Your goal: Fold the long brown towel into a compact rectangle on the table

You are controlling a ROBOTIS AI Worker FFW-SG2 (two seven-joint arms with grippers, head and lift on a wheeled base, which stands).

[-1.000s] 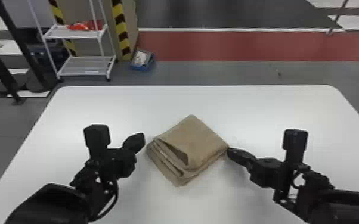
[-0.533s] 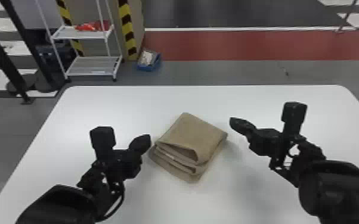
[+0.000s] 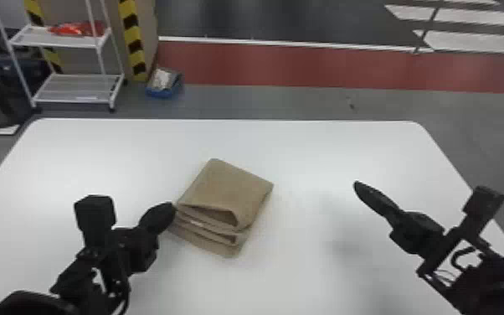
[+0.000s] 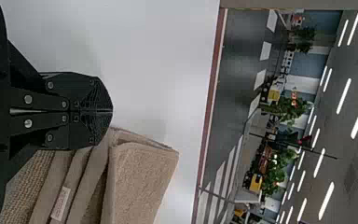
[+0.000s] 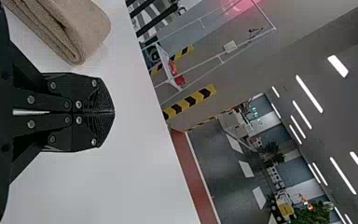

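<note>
- Towel, brown, one: we found it on the desk, folded into a compact, layered bundle, set askew to the desk's edges.
- Folds of the towel: we noted stacked layers along its near side, the top one gaping slightly, the lower ones jutting out beneath.
- Label, pale, small: we saw it among the towel's layers in the left wrist view.
- Left claw, black: we listed it at the towel's left corner, its two fingers pressed together with no cloth between them. Whether its tip touched the towel, we could not tell.
- Right claw, black: we logged it well apart from the towel, to the right. In the right wrist view we saw its fingers closed on each other, nothing held.
- Rack, white, wire-shelved: we placed it on the floor past the desk, beyond the towel and to its left, with a red item on a shelf.
- Bin, blue, with pale contents: we recorded it on the floor beyond the towel, somewhat to its left, near the rack.
</note>
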